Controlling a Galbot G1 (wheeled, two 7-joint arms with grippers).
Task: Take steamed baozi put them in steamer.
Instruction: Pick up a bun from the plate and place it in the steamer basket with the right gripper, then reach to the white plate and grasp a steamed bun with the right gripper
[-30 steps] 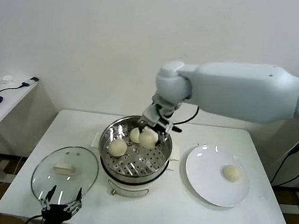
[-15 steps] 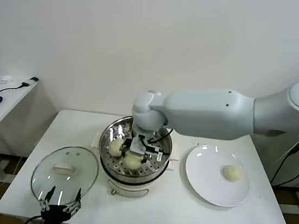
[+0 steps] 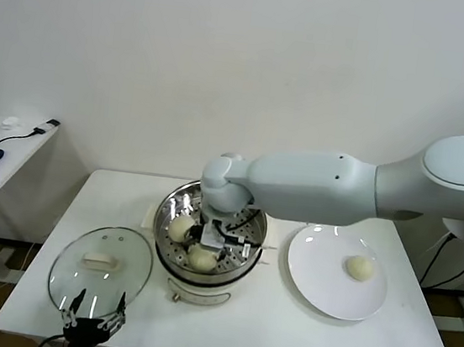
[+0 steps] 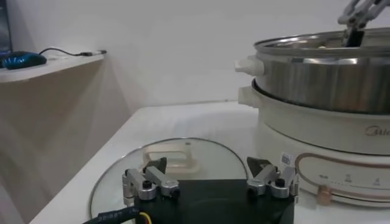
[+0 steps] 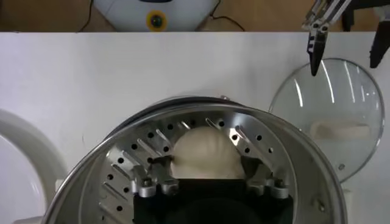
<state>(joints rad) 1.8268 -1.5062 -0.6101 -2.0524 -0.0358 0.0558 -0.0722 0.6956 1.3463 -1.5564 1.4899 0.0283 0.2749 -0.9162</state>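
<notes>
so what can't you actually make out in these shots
- Head view: a third bun in the steamer, if any; the right gripper and arm cover the tray behind the two visible baozi.
- Right wrist view: the underside of the baozi, cut off by the gripper body, so contact with the tray is unclear.
- Left wrist view: the steamer's inside, hidden by its wall; left gripper idle by the glass lid.

The shiny round steamer (image 3: 208, 237) stands upright on its white base, mid-desk. Two pale, smooth buns show on its holed tray: one (image 3: 180, 227) at the left, one (image 3: 202, 258) nearer the front. Another bun (image 3: 359, 268) lies well apart, to the right.
</notes>
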